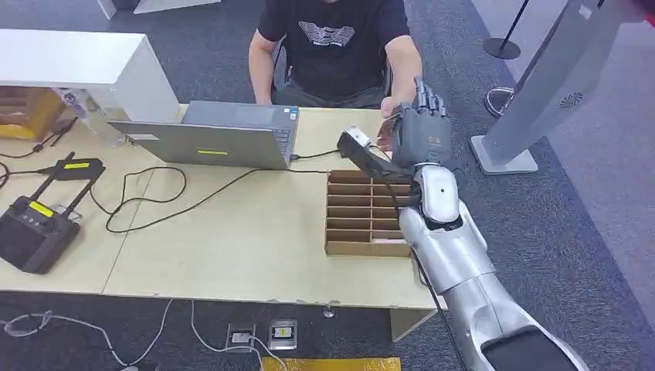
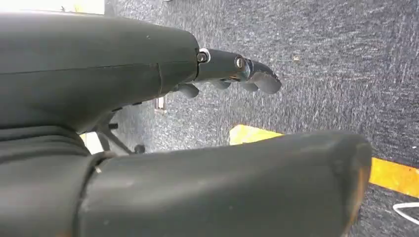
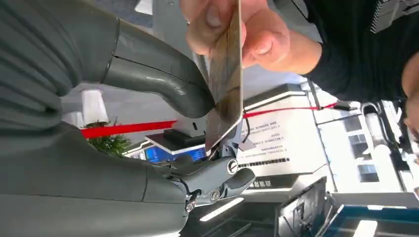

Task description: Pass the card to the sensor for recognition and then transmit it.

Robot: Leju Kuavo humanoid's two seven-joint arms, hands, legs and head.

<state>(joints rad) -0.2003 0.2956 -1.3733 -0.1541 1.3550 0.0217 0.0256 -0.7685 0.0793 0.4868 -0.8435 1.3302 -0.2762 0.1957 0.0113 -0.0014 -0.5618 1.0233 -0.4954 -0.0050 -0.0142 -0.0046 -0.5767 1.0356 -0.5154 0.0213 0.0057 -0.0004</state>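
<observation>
My right hand (image 1: 421,127) is raised over the table's far right edge, in front of a seated person (image 1: 332,46). In the right wrist view the card (image 3: 225,74) stands edge-on, with my right hand (image 3: 99,163) pinching it between the thumb above and the fingers below. The person's hand (image 3: 247,29) grips the card's other end. In the head view the card (image 1: 391,117) is a sliver between the two hands. My right wrist camera, a small white box on a dark mount, sits just left of my hand. My left hand (image 2: 123,74) hangs over the carpet and holds nothing.
A cardboard slotted organizer (image 1: 367,212) lies on the table (image 1: 232,255) under my right forearm. An open laptop (image 1: 224,135) stands at the back, with black cables trailing left to a controller (image 1: 35,228). A grey kiosk base (image 1: 502,158) stands on the floor to the right.
</observation>
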